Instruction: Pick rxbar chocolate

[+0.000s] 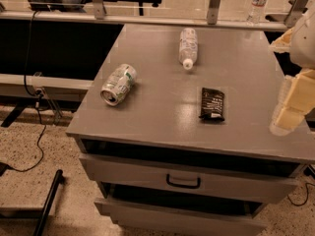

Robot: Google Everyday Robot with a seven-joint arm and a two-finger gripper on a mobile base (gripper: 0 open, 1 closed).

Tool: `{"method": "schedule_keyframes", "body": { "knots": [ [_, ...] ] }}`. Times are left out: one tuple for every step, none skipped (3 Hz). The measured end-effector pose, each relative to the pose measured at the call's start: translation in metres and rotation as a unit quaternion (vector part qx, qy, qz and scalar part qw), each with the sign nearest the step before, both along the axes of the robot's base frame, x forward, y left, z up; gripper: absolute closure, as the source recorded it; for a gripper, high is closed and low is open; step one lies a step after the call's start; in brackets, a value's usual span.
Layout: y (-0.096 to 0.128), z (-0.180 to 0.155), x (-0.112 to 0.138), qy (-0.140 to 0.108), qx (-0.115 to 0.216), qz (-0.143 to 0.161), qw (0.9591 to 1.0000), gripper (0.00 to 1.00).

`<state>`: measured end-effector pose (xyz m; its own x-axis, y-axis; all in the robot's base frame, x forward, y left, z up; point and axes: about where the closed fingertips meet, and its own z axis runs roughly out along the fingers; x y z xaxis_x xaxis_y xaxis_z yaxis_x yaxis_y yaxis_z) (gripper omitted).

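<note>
The rxbar chocolate [212, 103] is a small flat black wrapper with white lettering. It lies on the grey cabinet top [162, 117], right of centre and near the front edge. My gripper [290, 109] is cream-coloured and hangs at the right edge of the view, above the cabinet's right side. It is to the right of the bar and apart from it, holding nothing that I can see.
A crushed silver-green can [118, 84] lies on its side at the left. A clear plastic bottle [188, 47] lies at the back centre. The cabinet's top drawer [183, 181] stands slightly open. Another bottle [258, 4] stands on a ledge behind. Cables run over the floor at left.
</note>
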<state>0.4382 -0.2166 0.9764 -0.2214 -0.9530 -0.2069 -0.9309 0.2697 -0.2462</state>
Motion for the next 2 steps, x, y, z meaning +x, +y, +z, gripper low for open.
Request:
{"method": "schedule_keyframes", "body": {
  "knots": [
    [0.0, 0.0, 0.0, 0.0, 0.0, 0.0, 1.0, 0.0],
    [0.0, 0.0005, 0.0033, 0.002, 0.004, -0.004, 1.0, 0.0]
  ]
}}
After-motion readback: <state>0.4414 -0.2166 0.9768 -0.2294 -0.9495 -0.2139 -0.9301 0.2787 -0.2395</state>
